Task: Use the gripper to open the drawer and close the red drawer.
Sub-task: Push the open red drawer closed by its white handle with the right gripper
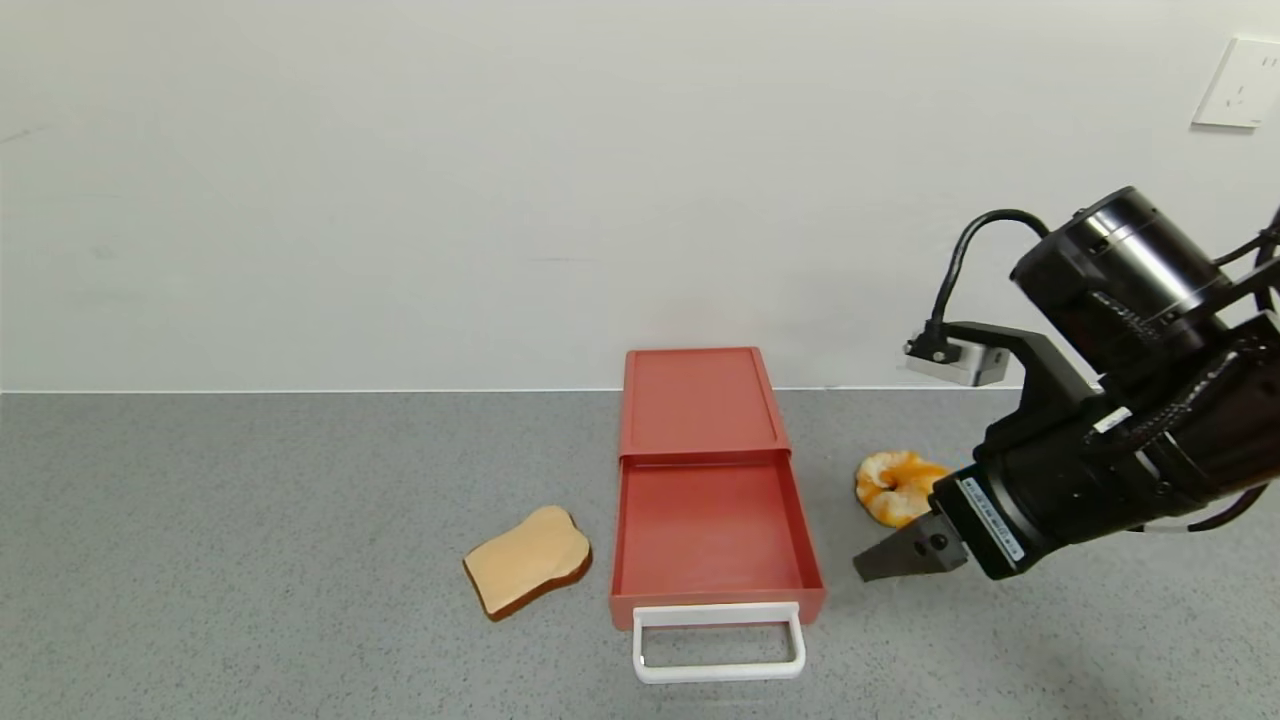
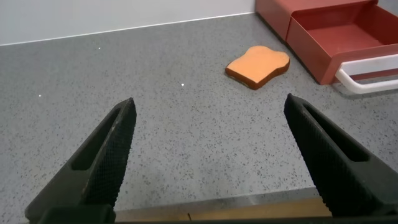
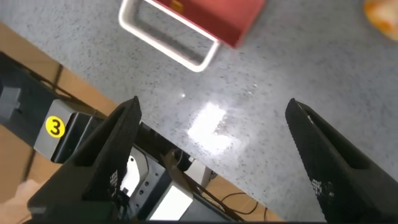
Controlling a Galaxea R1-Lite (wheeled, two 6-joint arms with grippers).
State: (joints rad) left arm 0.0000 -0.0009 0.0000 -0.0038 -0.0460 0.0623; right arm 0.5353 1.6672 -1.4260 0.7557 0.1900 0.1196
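Observation:
The salmon-red drawer [image 1: 705, 470] lies in the middle of the grey counter with its tray [image 1: 710, 540] slid out toward me and the white loop handle [image 1: 718, 642] at the front. My right gripper [image 1: 875, 562] hovers open and empty just right of the tray's front corner, above the counter. In the right wrist view its fingers [image 3: 115, 143] stand wide apart, with the handle [image 3: 168, 34] and a red corner [image 3: 217, 15] beyond. My left gripper [image 2: 208, 140] is open and empty over bare counter; the drawer [image 2: 329, 31] shows far off.
A bread slice [image 1: 527, 572] lies left of the tray; it also shows in the left wrist view [image 2: 258, 65]. A croissant [image 1: 895, 485] lies right of the drawer, behind my right gripper. The counter's front edge [image 3: 155, 140] is close under the right gripper.

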